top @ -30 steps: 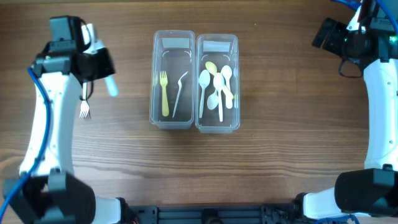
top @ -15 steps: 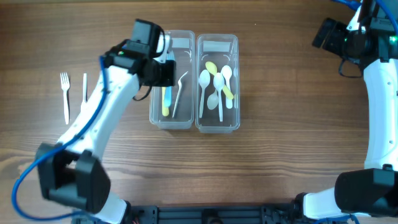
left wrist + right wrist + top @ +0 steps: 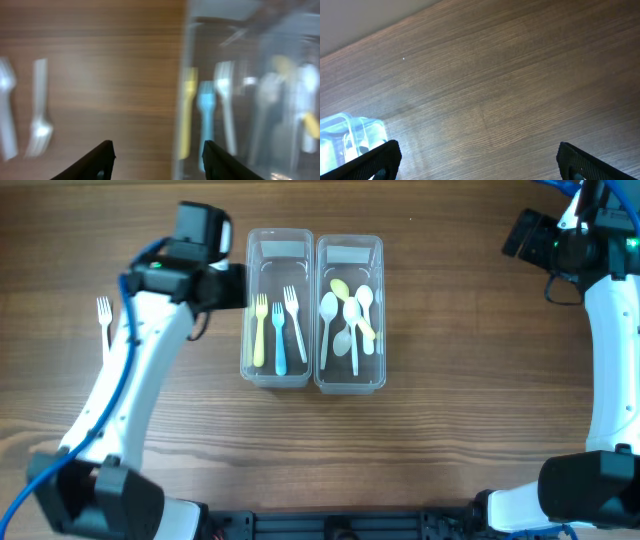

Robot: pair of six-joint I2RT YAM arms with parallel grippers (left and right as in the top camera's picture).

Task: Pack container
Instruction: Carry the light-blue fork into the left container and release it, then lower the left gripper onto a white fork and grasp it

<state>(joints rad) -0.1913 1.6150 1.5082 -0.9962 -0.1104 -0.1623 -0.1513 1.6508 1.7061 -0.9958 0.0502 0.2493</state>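
The left pincer (image 3: pixel 157 159) is wide open and holds nothing, just by the left side of the fork box (image 3: pixel 278 246). A white fork (image 3: pixel 103 315) lies further left of the box. It lies lengthwise like the box's long side, nearest this arm.

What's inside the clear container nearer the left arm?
Three forks lie side by side in the container: a yellow fork, a blue fork and a white fork. Nothing covers them from overhead.
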